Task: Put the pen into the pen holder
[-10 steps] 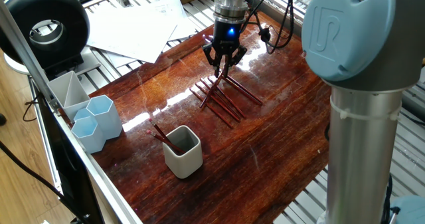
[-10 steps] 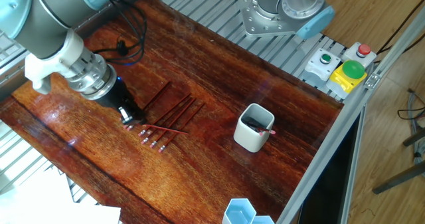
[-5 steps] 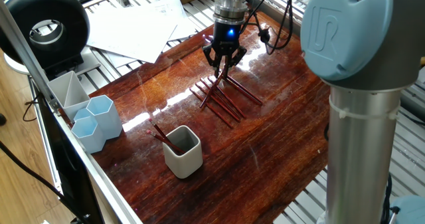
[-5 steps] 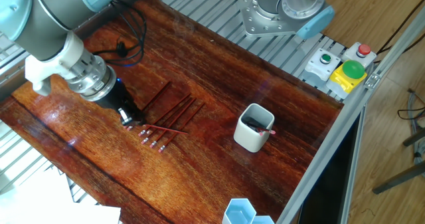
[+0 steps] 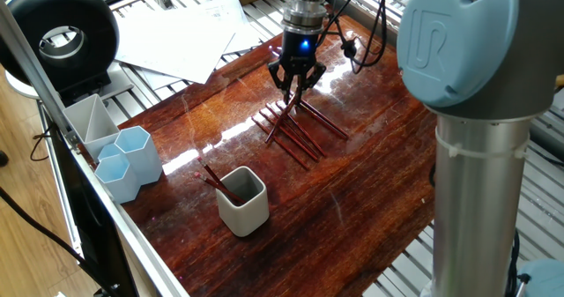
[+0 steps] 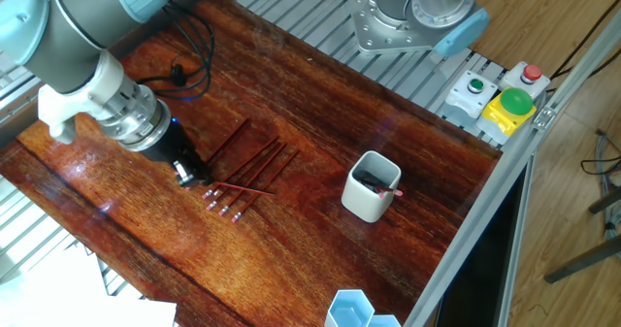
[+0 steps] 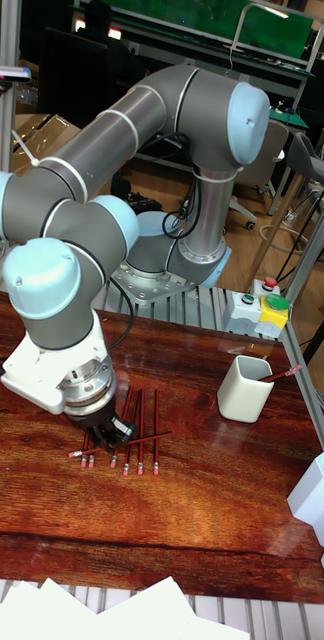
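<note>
Several dark red pens (image 5: pixel 295 137) (image 6: pixel 260 164) (image 7: pixel 137 425) lie side by side mid-table. One pen (image 5: pixel 324 121) (image 6: pixel 245 188) (image 7: pixel 154 436) lies slanted across them. My gripper (image 5: pixel 293 92) (image 6: pixel 192 179) (image 7: pixel 110 437) is down at that pen's end, its fingers partly open. The off-white pen holder (image 5: pixel 244 204) (image 6: pixel 369 193) (image 7: pixel 242 390) stands apart, nearer the table edge, with pens (image 5: pixel 211 178) (image 7: pixel 287 373) sticking out of it.
Pale blue hexagonal cups (image 5: pixel 132 156) (image 7: pixel 322 490) and a grey tray (image 5: pixel 88 116) sit at the table corner. Paper sheets (image 5: pixel 185 37) lie beyond the far edge. A button box (image 6: pixel 500 99) and the arm's base (image 6: pixel 408 16) stand beside the table.
The gripper has edged slightly downward at the pens. The pens and the pen holder look unmoved.
</note>
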`<act>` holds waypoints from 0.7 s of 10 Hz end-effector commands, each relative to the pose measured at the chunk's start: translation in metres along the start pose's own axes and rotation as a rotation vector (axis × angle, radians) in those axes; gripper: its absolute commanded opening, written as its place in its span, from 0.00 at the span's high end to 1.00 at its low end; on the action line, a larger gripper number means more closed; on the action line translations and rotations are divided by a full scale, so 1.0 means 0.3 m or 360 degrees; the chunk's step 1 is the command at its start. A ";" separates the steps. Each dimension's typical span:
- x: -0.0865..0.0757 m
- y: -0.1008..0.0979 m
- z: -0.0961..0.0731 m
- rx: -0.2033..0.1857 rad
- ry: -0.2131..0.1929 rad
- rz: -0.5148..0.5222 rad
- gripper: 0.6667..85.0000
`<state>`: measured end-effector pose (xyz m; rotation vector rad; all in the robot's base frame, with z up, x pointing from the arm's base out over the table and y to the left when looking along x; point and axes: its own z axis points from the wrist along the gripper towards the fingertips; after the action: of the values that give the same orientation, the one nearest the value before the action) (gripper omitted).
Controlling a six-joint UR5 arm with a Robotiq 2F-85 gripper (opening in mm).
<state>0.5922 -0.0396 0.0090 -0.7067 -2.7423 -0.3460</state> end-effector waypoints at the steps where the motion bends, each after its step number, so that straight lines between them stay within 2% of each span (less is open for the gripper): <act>1: -0.007 0.008 0.005 -0.0012 -0.0004 0.0007 0.66; 7: -0.008 0.024 -0.002 -0.0013 -0.0015 0.0008 0.69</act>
<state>0.5946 -0.0386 0.0067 -0.7101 -2.7481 -0.3376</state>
